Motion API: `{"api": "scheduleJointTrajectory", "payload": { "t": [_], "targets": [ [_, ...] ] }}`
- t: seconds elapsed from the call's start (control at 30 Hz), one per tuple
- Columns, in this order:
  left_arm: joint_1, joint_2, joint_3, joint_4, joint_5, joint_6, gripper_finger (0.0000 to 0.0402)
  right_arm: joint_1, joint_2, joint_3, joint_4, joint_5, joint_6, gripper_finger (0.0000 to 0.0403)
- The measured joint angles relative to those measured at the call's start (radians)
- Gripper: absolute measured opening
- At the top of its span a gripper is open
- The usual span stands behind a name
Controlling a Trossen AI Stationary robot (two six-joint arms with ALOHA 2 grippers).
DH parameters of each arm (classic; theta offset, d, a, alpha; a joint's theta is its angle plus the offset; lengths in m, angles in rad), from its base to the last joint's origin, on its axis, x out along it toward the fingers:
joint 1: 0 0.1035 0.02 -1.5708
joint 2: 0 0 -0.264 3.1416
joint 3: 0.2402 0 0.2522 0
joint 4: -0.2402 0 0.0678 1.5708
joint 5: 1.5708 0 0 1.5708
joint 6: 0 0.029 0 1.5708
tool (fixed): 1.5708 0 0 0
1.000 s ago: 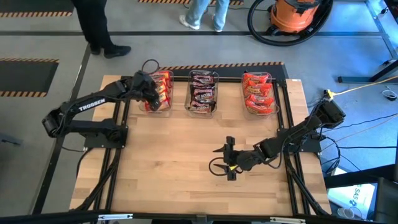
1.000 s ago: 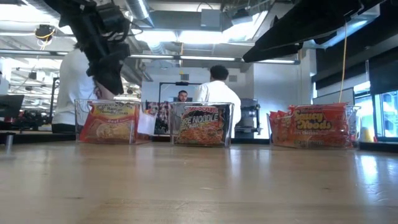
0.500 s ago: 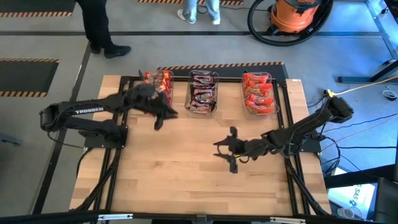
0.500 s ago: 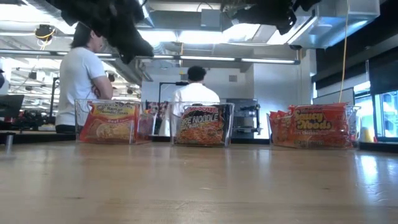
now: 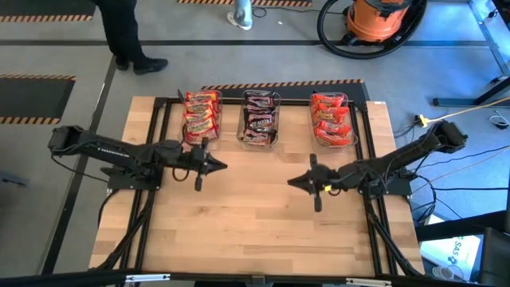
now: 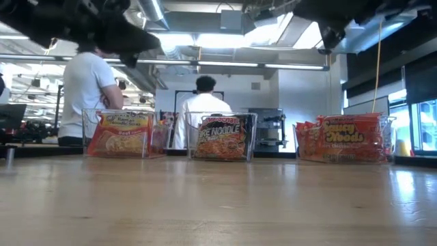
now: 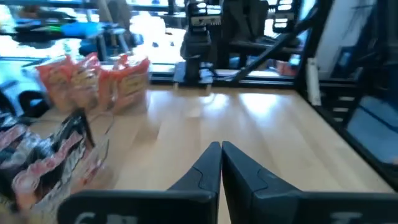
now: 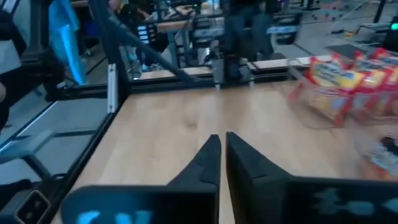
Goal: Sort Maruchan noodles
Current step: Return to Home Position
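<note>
While both arms hover above the table (image 5: pixel 239 231), noodles (image 5: pixel 260 119) lie sorted along its far edge: red-yellow packs (image 5: pixel 201 115) in left bin (image 5: pixel 200 144), dark packs (image 5: pixel 260 108) in middle bin (image 5: pixel 260 147), red packs (image 5: pixel 331 118) in right bin (image 5: pixel 333 146). Left gripper (image 5: pixel 223 166): fingers together, near left bin. Right gripper (image 5: pixel 290 181): fingers together, mid-table.

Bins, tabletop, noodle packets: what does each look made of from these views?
Bins: clear rigid plastic, possibly acrylic; the packets show straight through the walls, and the edges catch light.
Tabletop: light wood in joined strips, with a smooth satin finish, apparently sealed, since the low view shows a soft sheen.
Noodle packets: thin glossy printed plastic film, with bright highlights and crinkled edges.
</note>
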Motion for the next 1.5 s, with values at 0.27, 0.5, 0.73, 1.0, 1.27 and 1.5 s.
{"api": "scheduleJointTrajectory", "payload": {
  "t": [0.27, 0.5, 0.73, 1.0, 1.27, 1.5],
  "targets": [
    [-0.135, -0.004, -0.107, 0.079, -0.23, -0.007, 0.0003, -0.086, -0.123, -0.142, 0.022, -0.035, 0.045, 0.0014],
    [-0.176, -0.161, -0.187, 0.073, -0.296, 0.018, 0.0003, -0.089, -0.213, -0.285, 0.162, -0.036, 0.063, 0.0014],
    [-0.179, -0.363, -0.285, 0.072, -0.299, 0.017, 0.0003, -0.089, -0.338, -0.37, 0.202, -0.017, 0.058, 0.0014],
    [-0.179, -0.529, -0.328, -0.008, -0.315, 0.018, 0.0006, -0.088, -0.44, -0.436, 0.202, 0.006, 0.031, 0.0014],
    [-0.178, -0.687, -0.328, -0.185, -0.372, 0.019, 0.0006, -0.088, -0.571, -0.511, 0.155, 0.018, 0.028, 0.0014],
    [-0.179, -0.827, -0.327, -0.322, -0.33, 0.016, 0.0006, -0.088, -0.687, -0.511, 0.026, -0.008, 0.016, 0.0014]
  ]
}}
